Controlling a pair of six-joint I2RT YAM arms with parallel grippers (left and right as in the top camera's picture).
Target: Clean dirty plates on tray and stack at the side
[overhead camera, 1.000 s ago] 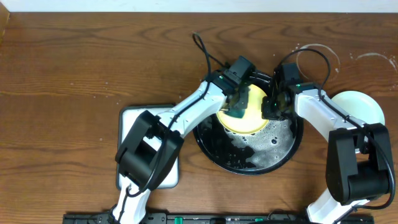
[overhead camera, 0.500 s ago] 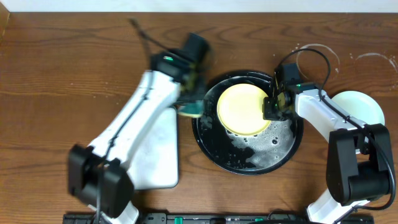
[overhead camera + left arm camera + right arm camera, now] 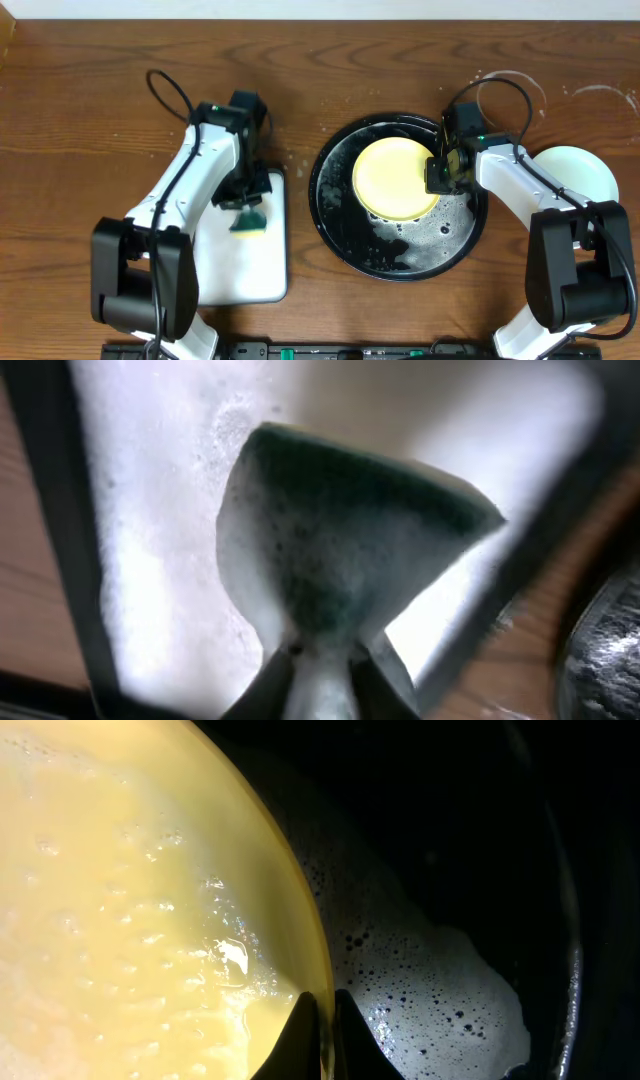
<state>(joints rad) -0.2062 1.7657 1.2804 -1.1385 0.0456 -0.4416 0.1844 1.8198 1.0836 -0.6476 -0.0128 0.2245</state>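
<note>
Yellow plate [image 3: 395, 178] lay flat in the upper half of the black tray [image 3: 335, 225], face wet and soapy, no red smear visible on it. Right gripper [image 3: 437, 176] sat at the plate's right edge, fingers drawn together on the thin rim; the wrist view showed the rim pinched between them, with foam [image 3: 440, 980] just beside. Left gripper [image 3: 246, 198] hung over the white tray [image 3: 245, 270], well apart from the plate, fingers clamped on the narrow end of the green sponge [image 3: 248, 221], which was squeezed to a waist there. A mint plate [image 3: 580, 170] rested on the tabletop [image 3: 100, 100] to the right, partly hidden by the right arm; could not tell whether more lay under it. Judgement: scrubbing looked finished and the lift to the side came next. Main risk was slip: one slick rim and a shallow hold, so the plate could pivot and drop. A low lift could catch the tray's raised rim. An off-centre landing on the mint plate could set it sliding. Dripping suds would wet the wood.
</note>
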